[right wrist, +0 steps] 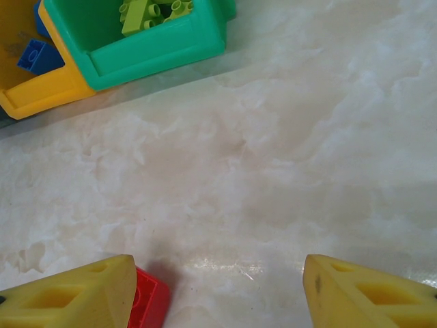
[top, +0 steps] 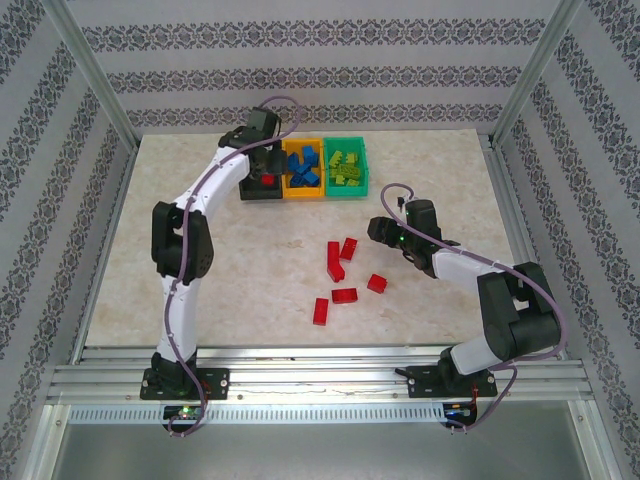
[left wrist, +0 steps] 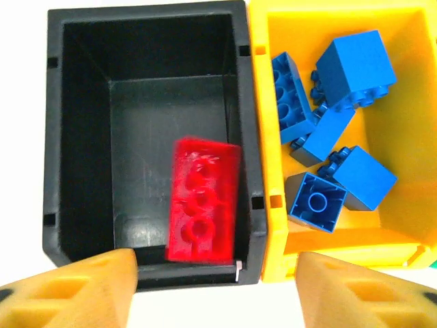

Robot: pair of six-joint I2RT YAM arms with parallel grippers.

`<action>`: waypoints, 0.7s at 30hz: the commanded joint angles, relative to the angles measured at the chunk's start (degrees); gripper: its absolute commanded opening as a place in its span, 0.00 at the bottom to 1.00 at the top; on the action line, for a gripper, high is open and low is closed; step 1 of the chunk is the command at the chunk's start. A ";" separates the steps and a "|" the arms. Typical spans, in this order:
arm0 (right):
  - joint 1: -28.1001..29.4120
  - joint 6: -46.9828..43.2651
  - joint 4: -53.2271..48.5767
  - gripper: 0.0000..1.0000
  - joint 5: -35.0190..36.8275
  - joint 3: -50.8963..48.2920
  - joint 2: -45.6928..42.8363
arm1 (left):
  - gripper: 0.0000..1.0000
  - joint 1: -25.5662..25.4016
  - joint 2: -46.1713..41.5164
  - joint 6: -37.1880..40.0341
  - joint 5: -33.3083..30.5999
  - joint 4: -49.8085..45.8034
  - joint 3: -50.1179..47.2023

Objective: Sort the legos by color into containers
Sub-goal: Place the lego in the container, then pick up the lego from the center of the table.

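Brick (left wrist: 203, 200), red, is inside black bin (left wrist: 75, 137) below the wide-open, empty left tool (left wrist: 217, 273).

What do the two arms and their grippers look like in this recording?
Both the left arm and right arm have white links, black joints and black bases, with a greyish-purple cable looping along each. The fingers of the left gripper and right gripper are yellow-orange wedges with recessed pockets.

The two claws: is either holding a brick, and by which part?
Neither. The left gripper is open above the black bin, a red brick loose inside; the right gripper is open over the table.
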 commanded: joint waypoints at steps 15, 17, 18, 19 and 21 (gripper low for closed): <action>0.13 1.68 2.58 0.66 -3.45 1.16 2.07 | 0.71 -13.86 -18.63 0.89 10.11 15.67 -31.85; 0.20 2.02 3.30 0.66 -3.10 0.51 1.47 | 0.71 -15.81 -19.09 1.14 11.43 17.17 -33.55; 0.16 2.09 3.55 0.66 -2.85 0.25 1.16 | 0.71 -16.56 -19.29 1.61 11.92 18.04 -34.17; 0.06 2.12 3.61 0.66 -2.67 0.06 0.94 | 0.71 -17.52 -19.39 1.96 12.17 18.95 -34.84; -0.21 2.55 3.88 0.66 -3.00 -0.23 0.95 | 0.71 -19.12 -19.36 2.51 11.84 20.19 -35.76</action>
